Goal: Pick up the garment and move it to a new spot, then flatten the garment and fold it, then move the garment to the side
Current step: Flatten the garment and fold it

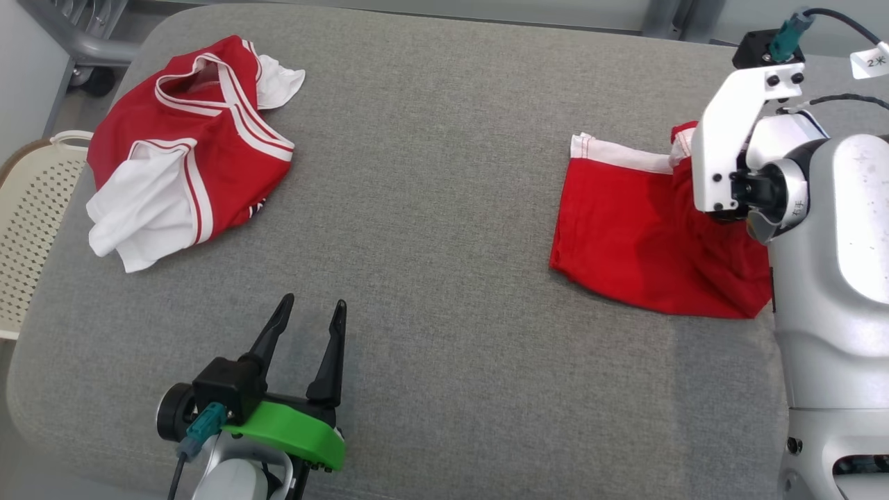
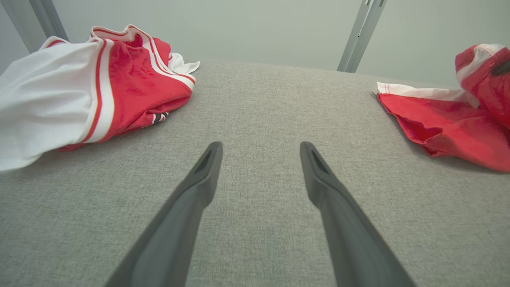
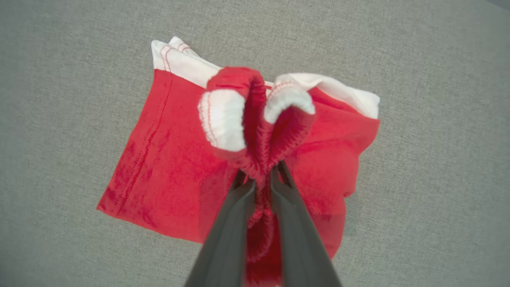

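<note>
1. Clearly, the red shorts (image 1: 646, 236) are near the right edge of the grey fabric tabletop (image 1: 444, 208), about halfway between its near and far edges. Most of the cloth lies spread on it, with a white band along the far side.
2. One bunch of the shorts, red with white trim, is raised from the tabletop and stands up in two curled lobes.
3. The right gripper (image 3: 261, 175) is clenched on this bunch. Its two dark fingers are pressed nearly together, with the red cloth pinched between them, and they point down to the tabletop.
4. The left gripper (image 1: 313, 301) is released, with its fingers spread wide and nothing between them. It is over the tabletop close to the near edge, left of the middle, and well apart from both garments.
5. A red jersey (image 1: 208, 139) with white sleeves and a white-striped collar lies crumpled near the far left corner.
6. A cream perforated basket (image 1: 28, 208) stands beside the left edge, off the tabletop.
</note>
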Available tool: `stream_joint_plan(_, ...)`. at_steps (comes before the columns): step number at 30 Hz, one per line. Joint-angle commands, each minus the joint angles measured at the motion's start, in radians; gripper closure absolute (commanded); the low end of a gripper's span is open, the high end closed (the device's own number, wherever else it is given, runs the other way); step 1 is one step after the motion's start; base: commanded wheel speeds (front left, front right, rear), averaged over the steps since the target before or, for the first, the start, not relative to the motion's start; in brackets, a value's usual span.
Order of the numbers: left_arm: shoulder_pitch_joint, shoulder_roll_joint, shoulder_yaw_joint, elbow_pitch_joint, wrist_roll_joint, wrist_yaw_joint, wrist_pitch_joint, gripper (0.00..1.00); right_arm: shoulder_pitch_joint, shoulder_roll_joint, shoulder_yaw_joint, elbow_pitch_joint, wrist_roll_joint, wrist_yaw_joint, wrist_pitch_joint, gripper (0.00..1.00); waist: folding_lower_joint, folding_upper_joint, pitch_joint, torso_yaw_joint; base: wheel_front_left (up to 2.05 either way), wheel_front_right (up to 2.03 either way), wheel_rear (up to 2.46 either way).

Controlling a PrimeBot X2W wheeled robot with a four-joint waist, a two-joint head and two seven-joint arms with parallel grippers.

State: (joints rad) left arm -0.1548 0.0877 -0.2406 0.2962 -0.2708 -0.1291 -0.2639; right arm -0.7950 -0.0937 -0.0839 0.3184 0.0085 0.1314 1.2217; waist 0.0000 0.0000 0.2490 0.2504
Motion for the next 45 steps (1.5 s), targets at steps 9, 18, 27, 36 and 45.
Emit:
stream_joint_plan(9, -0.007, -0.009, -0.019, 0.003, -0.014, -0.002, 0.0, 0.0, -0.053, 0.038, 0.013, 0.1, 0.014, -0.001, -0.036, 1.0, 0.0, 0.0, 0.007, 0.058, 0.0, 0.0, 0.0)
stream_joint_plan(18, -0.009, -0.019, -0.029, 0.009, -0.015, -0.002, 0.0, 0.0, -0.082, 0.042, 0.011, 0.204, 0.035, -0.001, -0.082, 1.0, 0.0, 0.0, 0.02, 0.106, 0.0, 0.0, 0.0)
stream_joint_plan(27, -0.009, -0.025, -0.027, 0.006, -0.014, -0.002, 0.0, 0.0, -0.094, 0.042, -0.027, 0.275, 0.016, -0.001, -0.125, 1.0, 0.0, 0.0, 0.035, 0.133, 0.0, 0.0, 0.0)
stream_joint_plan(36, -0.014, -0.03, -0.031, 0.011, -0.011, -0.002, 0.0, 0.0, -0.119, 0.043, -0.046, 0.342, 0.006, -0.001, -0.18, 0.0, 0.0, 0.0, 0.042, 0.147, 0.0, 0.0, 0.0)
stream_joint_plan(45, 0.002, -0.028, -0.017, 0.016, -0.004, -0.002, 0.0, 0.0, -0.161, 0.042, 0.019, 0.315, 0.086, -0.001, -0.293, 0.0, 0.0, 0.0, 0.01, 0.116, 0.0, 0.0, 0.0)
